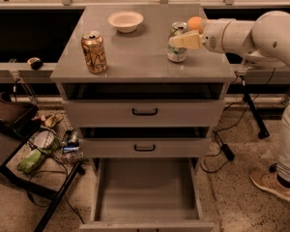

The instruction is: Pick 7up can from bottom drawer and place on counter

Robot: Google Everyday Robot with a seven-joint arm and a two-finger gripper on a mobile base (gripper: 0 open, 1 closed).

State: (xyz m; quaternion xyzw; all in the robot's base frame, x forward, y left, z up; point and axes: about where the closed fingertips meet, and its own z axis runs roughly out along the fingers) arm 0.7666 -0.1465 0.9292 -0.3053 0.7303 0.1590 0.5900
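Observation:
The 7up can (176, 51), silvery-white with green marks, stands upright on the grey counter (145, 62) at its right side. My gripper (178, 38) reaches in from the right and is open at the can's upper half, with one cream finger (187, 40) across its front. The bottom drawer (145, 190) is pulled fully open below, and its grey floor is bare.
A gold and brown can (94, 52) stands on the counter's left part. A white bowl (125, 21) sits at the back and an orange (195, 23) behind my gripper. A person's shoe (274, 185) is at the right. A dark stand (9, 129) with clutter is at the left.

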